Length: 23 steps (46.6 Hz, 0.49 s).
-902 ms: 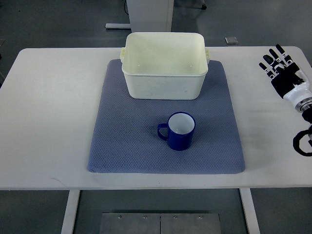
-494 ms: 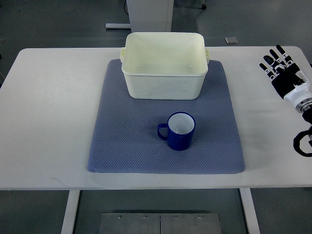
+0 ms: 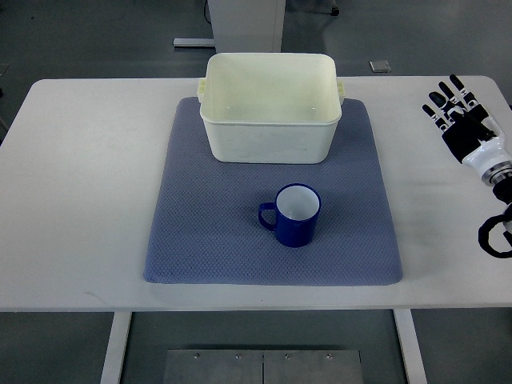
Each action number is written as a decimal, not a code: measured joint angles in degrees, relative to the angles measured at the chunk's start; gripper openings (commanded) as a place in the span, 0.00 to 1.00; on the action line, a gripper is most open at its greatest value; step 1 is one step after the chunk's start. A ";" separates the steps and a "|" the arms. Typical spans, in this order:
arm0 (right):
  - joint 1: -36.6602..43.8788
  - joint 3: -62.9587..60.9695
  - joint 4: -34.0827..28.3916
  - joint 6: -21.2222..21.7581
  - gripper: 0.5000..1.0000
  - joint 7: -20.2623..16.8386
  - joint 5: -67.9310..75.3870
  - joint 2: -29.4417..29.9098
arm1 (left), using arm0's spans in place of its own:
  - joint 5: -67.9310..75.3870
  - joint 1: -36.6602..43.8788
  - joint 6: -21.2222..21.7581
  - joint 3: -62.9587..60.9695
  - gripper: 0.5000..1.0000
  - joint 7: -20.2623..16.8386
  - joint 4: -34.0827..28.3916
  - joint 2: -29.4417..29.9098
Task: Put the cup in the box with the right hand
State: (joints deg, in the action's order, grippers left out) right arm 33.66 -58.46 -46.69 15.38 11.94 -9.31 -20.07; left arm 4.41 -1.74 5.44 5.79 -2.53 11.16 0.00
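the right hand (image 3: 459, 120) shows at the right edge, palm down, its black fingers (image 3: 438, 102) spread and pointing away from the robot, holding nothing. its white wrist runs off toward the lower right.

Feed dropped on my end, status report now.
Right hand open, empty, at table's right edge. Left not in view. Cup upright on mat, untouched, outside box. Path clear.

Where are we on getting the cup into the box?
Nothing is done yet. The blue cup stands upright on the mat, in front of the empty cream box. The right hand is over the table's right edge, fingers spread, holding nothing. Reaching, grasping, lifting and placing all remain.
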 measured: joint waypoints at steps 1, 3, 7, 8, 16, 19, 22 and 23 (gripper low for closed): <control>0.00 0.00 0.00 0.00 1.00 -0.02 0.00 0.01 | 0.00 -0.01 0.00 0.00 1.00 0.00 0.00 0.00; 0.00 0.09 0.00 0.00 1.00 -0.04 0.00 0.02 | 0.00 -0.01 0.00 0.00 1.00 0.00 0.00 0.00; 0.00 0.62 0.00 0.00 1.00 -0.07 0.00 0.10 | 0.00 0.00 0.00 0.00 1.00 0.00 0.00 0.00; 0.00 0.68 0.00 0.00 1.00 -0.07 0.00 0.11 | 0.00 -0.01 0.00 0.00 1.00 0.00 0.00 0.00; 0.03 0.72 0.00 0.00 1.00 -0.07 0.00 0.03 | 0.00 -0.01 0.01 0.00 1.00 -0.01 0.00 0.00; 0.04 0.72 0.00 0.00 1.00 -0.07 0.00 -0.23 | 0.00 -0.02 0.01 0.00 1.00 -0.01 0.00 0.00; 0.05 0.69 0.01 0.00 1.00 -0.07 0.00 -0.51 | -0.01 -0.02 0.01 0.00 1.00 -0.01 0.00 0.00; 0.05 0.64 0.01 0.00 1.00 -0.07 0.00 -0.59 | -0.01 -0.02 0.01 0.00 1.00 0.00 0.00 0.00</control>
State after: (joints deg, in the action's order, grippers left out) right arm 33.71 -57.82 -46.68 15.38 11.87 -9.32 -20.66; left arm 4.40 -1.76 5.45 5.80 -2.53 11.16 0.00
